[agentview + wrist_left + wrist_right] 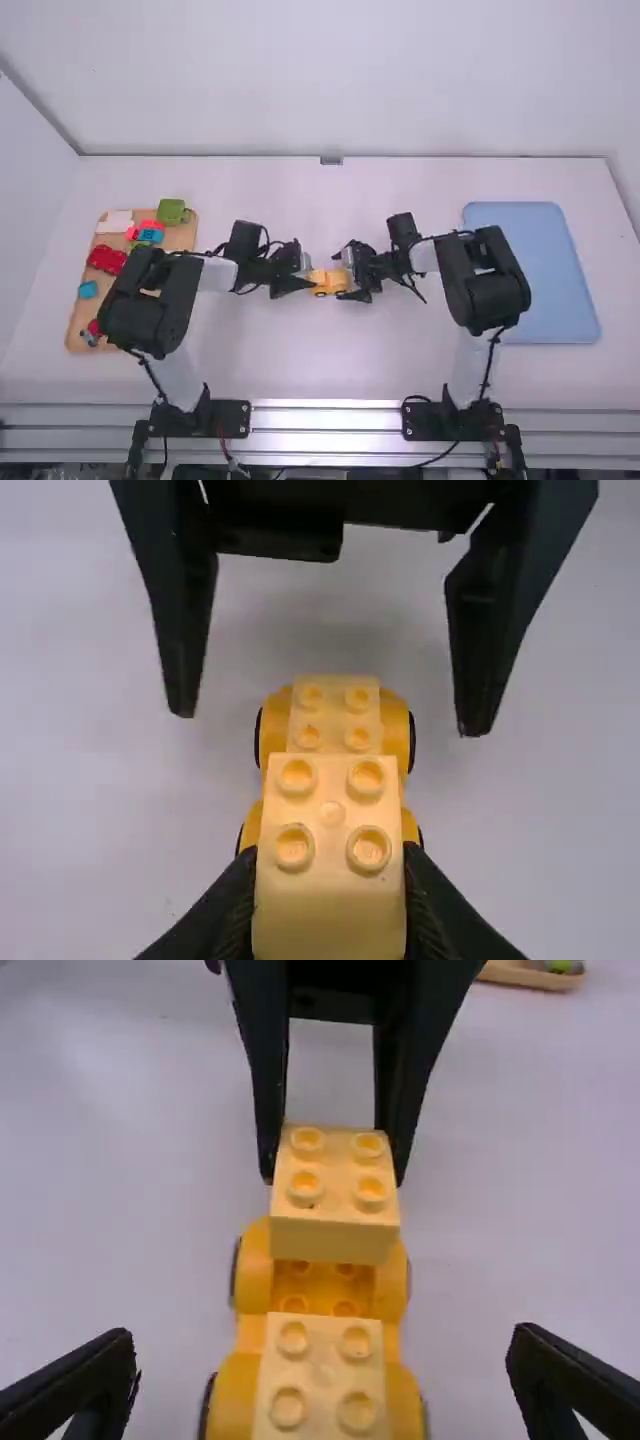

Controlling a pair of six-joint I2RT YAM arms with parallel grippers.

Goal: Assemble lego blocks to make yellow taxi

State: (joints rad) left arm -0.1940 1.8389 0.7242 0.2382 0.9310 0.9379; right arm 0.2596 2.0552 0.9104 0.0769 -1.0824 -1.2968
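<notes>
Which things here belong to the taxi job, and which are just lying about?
Taxi job:
yellow brick in the left end effector
yellow car base
paler brick on it

Lying about:
blue tray
wooden board
red toy
green block

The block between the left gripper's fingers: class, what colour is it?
The block is pale yellow, showing best in the right wrist view.
</notes>
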